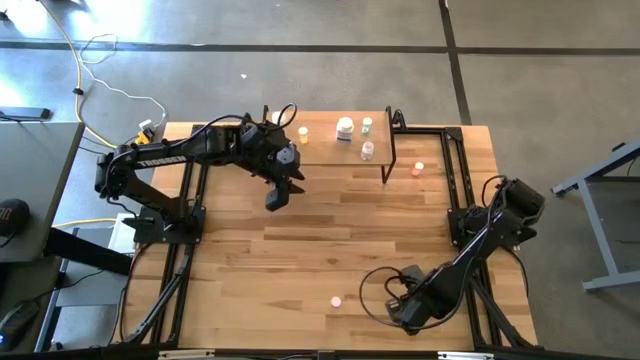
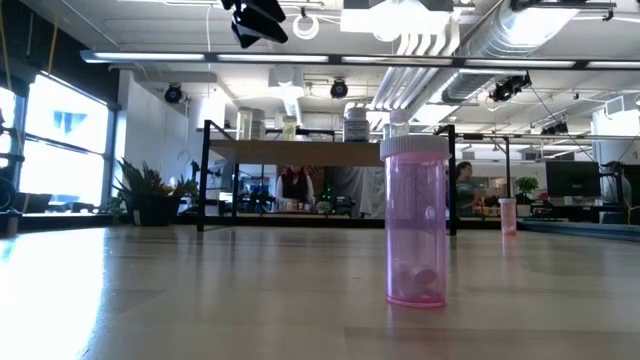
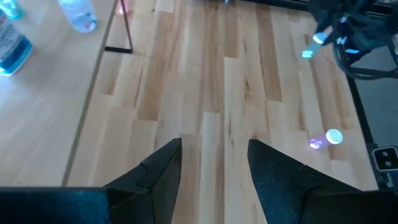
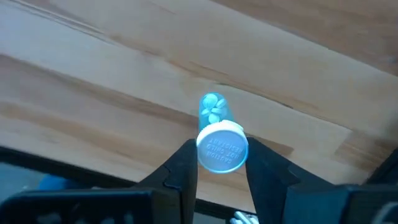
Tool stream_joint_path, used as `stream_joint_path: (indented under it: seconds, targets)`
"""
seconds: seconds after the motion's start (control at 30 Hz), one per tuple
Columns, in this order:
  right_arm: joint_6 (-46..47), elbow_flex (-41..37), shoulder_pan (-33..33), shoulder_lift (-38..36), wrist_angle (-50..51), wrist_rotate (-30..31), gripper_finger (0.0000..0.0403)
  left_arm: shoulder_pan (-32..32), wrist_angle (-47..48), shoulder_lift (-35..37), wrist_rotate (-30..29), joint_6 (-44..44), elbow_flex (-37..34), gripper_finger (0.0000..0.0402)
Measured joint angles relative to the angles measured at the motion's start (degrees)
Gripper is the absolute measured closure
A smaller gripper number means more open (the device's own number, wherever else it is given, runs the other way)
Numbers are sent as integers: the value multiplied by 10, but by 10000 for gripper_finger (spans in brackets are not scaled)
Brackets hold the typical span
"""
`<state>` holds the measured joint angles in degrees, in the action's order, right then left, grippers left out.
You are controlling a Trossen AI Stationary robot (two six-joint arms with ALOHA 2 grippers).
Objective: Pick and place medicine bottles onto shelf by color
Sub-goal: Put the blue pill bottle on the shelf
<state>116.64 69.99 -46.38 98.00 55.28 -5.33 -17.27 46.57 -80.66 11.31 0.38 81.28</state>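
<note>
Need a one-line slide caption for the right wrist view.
Right gripper shut on a small tinted bottle with a white cap, held above the wooden tabletop.

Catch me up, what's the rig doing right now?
Sorting pill bottles onto the low light-wood shelf. The right gripper is shut on a small white-capped bottle near the table's front edge. The left gripper hangs open and empty just in front of the shelf. A pink bottle stands on the table.

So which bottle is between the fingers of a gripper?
The white-capped bottle in the right wrist view: the right gripper clamps its cap. The pink bottle and those on the shelf stand free.
</note>
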Motion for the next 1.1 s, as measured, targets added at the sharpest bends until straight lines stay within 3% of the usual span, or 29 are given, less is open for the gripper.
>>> stream_joint_path:
  seconds: [0.33, 0.57, 1.1]
  targets:
    - [-140, 95, 77, 0, 35, 68, 303, -19, 7, 0, 0, 18, 0, 229]
    - [-275, 166, 151, 0, 94, 82, 304, -19, 35, 1, 0, 38, 0, 229]
    - [-669, 324, 395, 0, 184, 109, 304, -73, 40, 2, 0, 63, 0, 229]
